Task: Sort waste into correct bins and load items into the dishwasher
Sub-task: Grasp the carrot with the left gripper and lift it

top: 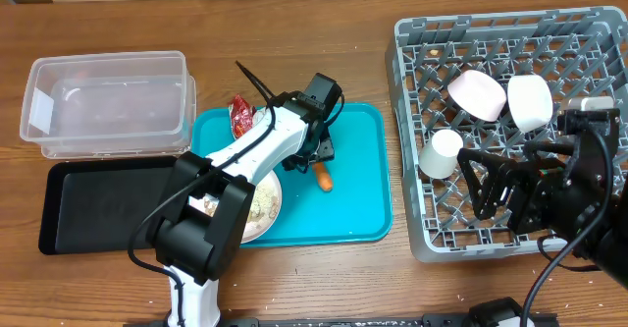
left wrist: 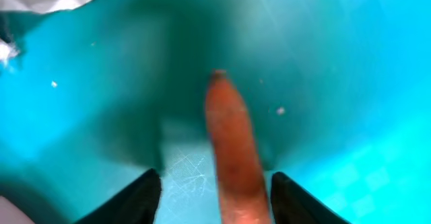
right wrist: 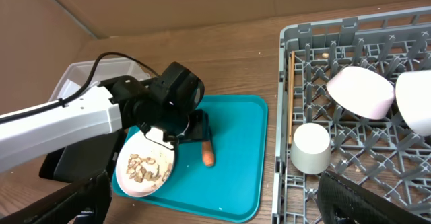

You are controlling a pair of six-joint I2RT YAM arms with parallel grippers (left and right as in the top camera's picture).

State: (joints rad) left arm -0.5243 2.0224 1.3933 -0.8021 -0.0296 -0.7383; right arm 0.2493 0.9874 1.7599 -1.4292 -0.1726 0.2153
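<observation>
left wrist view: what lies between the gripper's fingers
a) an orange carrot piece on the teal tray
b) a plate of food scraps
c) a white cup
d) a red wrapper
a: the left gripper is open and straddles the orange carrot piece, which lies flat on the teal tray, with a gap on each side.

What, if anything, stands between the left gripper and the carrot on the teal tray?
Nothing visible does. The left gripper hangs open right over the carrot, which lies on the bare teal tray between its fingers. The plate of scraps sits off to one side.
</observation>
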